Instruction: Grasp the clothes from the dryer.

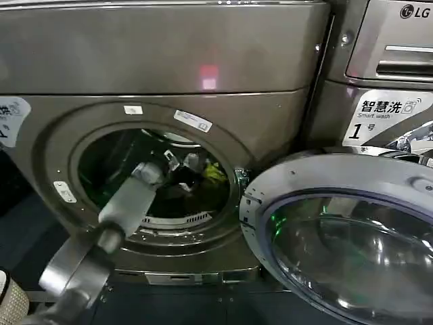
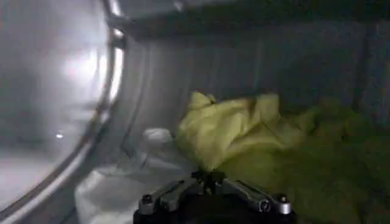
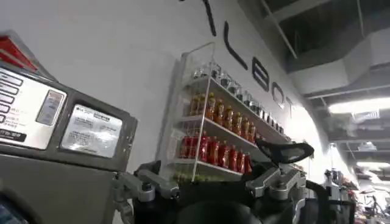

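Observation:
The dryer is a dark bronze-grey front loader with its porthole open. My left arm reaches through the porthole into the steel drum. Inside, the clothes lie as a small bundle of yellow-green fabric with pale white fabric beside it, and the yellow shows as a spot in the head view. The left gripper has its fingertips drawn together on the near edge of the yellow fabric. My right gripper is held up away from the dryer, open and holding nothing.
The dryer's round glass door hangs open at the lower right, close to the porthole. A lighter silver LG machine stands to the right. The right wrist view faces a wall with a shelf of bottles.

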